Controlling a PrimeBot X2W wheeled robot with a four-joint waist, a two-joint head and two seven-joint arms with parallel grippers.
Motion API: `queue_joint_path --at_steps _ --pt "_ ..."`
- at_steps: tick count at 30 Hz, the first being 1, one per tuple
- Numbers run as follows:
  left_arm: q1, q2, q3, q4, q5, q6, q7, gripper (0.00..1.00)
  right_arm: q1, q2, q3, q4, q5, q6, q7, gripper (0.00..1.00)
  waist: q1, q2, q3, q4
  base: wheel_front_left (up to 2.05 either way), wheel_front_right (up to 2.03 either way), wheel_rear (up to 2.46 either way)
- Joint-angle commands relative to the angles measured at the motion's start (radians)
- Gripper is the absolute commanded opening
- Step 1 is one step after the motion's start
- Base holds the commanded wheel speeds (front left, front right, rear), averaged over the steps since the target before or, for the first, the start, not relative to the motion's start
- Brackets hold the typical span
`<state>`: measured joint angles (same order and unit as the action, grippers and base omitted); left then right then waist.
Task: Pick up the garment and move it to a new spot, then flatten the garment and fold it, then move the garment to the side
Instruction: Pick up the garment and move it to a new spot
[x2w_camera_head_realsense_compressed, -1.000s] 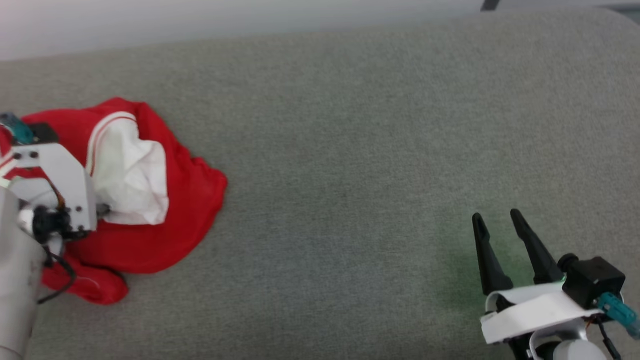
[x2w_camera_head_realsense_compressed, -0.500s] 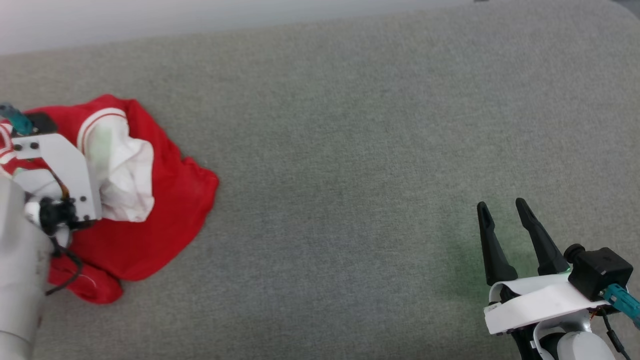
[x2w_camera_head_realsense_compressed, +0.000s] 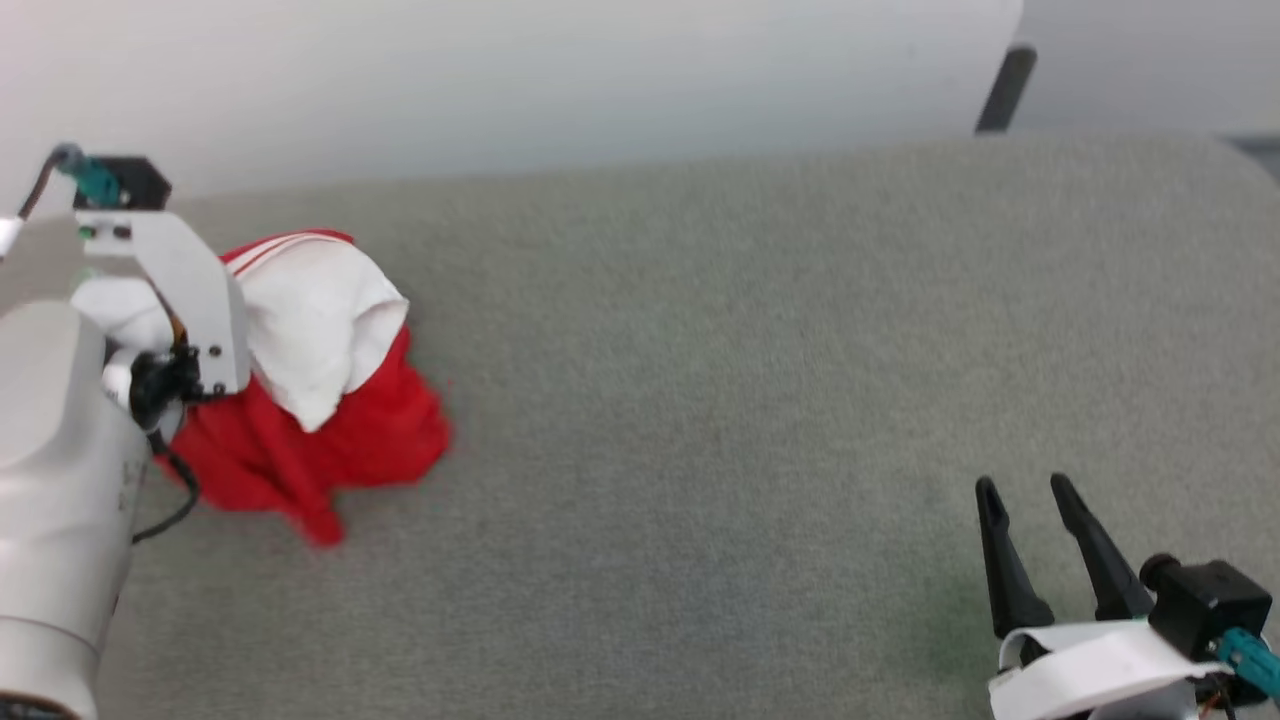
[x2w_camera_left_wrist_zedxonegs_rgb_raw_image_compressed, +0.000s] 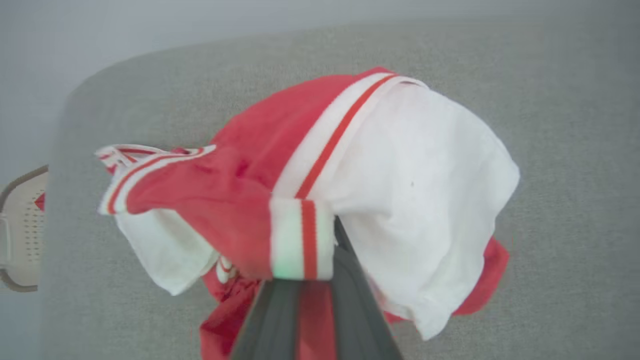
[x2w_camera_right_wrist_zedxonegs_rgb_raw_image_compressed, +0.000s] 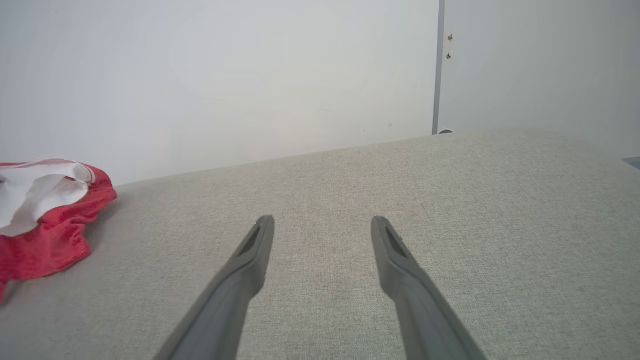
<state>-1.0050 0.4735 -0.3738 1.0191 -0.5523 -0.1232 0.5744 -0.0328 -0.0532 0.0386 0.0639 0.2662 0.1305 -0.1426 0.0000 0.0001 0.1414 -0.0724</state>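
left gripper (x2w_camera_left_wrist_zedxonegs_rgb_raw_image_compressed: 312, 280) is clamped on the shirt (x2w_camera_head_realsense_compressed: 300, 400). The left wrist view has red cloth pinched between the two dark fingers (x2w_camera_left_wrist_zedxonegs_rgb_raw_image_compressed: 272, 320), and a red-and-white striped cuff (x2w_camera_left_wrist_zedxonegs_rgb_raw_image_compressed: 301, 239) is draped over their tips, so the tips are hidden. The shirt hangs bunched from that grip, with a white sleeve (x2w_camera_left_wrist_zedxonegs_rgb_raw_image_compressed: 415, 190) ballooned on top, a second striped edge sticking out sideways and the red body below. It is at the far left end of the grey mat (x2w_camera_head_realsense_compressed: 700, 400), close to the mat's back edge. In the right wrist view the shirt's red bottom (x2w_camera_right_wrist_zedxonegs_rgb_raw_image_compressed: 45, 235) touches the mat; cannot tell how much of it is carried by the grip vs. resting on the mat. The left arm (x2w_camera_head_realsense_compressed: 60, 480), a pale forearm with a white wrist bracket (x2w_camera_head_realsense_compressed: 185, 290), covers the shirt's left side in the head view. The right gripper (x2w_camera_head_realsense_compressed: 1022, 490) is at the mat's near right end, well apart from the shirt, its fingers spread with nothing between them. The right wrist view agrees: both fingers (x2w_camera_right_wrist_zedxonegs_rgb_raw_image_compressed: 240, 280) are raised over bare mat with the gap clear; they do not touch the mat. Behind the mat's back edge are a plain pale wall (x2w_camera_head_realsense_compressed: 500, 80) and a dark slanted post (x2w_camera_head_realsense_compressed: 1000, 90). Past the mat's left edge in the left wrist view is a beige perforated thing (x2w_camera_left_wrist_zedxonegs_rgb_raw_image_compressed: 20, 235), too cropped to identify.
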Motion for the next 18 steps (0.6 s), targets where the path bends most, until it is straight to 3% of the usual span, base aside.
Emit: queue_joint_path --at_steps 1,9,18 --pt "-0.02 -0.002 -0.012 -0.015 0.007 -0.004 -0.02 0.0 0.027 0.002 -0.006 -0.007 -0.007 0.0 0.006 1.0 0.0 -0.0001 -0.099 0.049 0.0 0.0 0.0" --pt "-0.079 -0.017 -0.077 -0.092 0.013 -0.008 -0.098 0.0 0.077 0.003 -0.019 -0.034 -0.009 0.0 0.019 1.0 0.0 -0.0001 -0.192 0.089 0.0 0.0 0.0" --pt "-0.101 -0.027 -0.155 -0.18 -0.053 -0.008 -0.061 0.0 0.101 0.004 -0.041 -0.043 -0.01 0.0 0.015 1.0 0.0 -0.0001 -0.249 0.095 0.0 0.0 0.0"
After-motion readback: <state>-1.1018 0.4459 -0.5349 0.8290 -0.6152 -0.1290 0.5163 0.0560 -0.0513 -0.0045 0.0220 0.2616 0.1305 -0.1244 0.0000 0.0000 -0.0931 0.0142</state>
